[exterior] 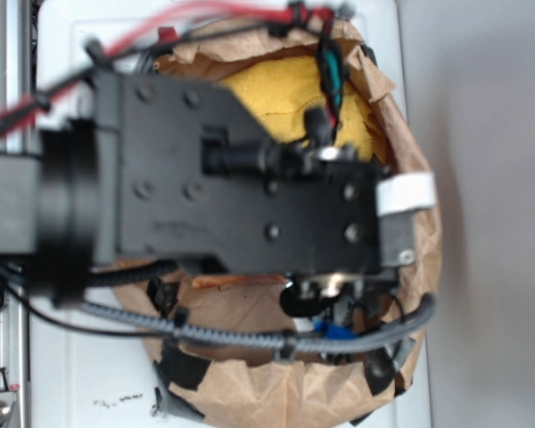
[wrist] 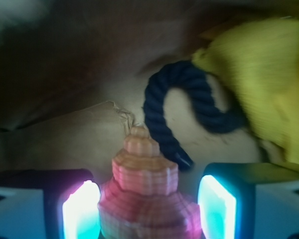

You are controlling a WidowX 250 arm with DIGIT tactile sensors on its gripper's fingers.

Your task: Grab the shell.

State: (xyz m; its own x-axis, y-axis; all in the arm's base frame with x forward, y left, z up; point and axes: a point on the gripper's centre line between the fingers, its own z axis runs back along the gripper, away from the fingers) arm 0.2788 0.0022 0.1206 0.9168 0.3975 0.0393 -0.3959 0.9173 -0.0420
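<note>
The closed claw [wrist: 144, 209] holds the shell [wrist: 145, 191], pads against it; lifting should come next.

From outside, we see the arm [exterior: 223, 192] hiding most of the paper bowl [exterior: 276, 392]; the shell [wrist: 144, 199] (wrist view) is cut off below, soft-focused.

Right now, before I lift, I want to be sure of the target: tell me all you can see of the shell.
The shell is a ridged, stepped spiral, orange-tan, tinted pink by the lit fingers. Its pointed tip faces away from the wrist camera, toward the dark blue rope. It sits on brown paper between both fingers; both touch it.
</note>
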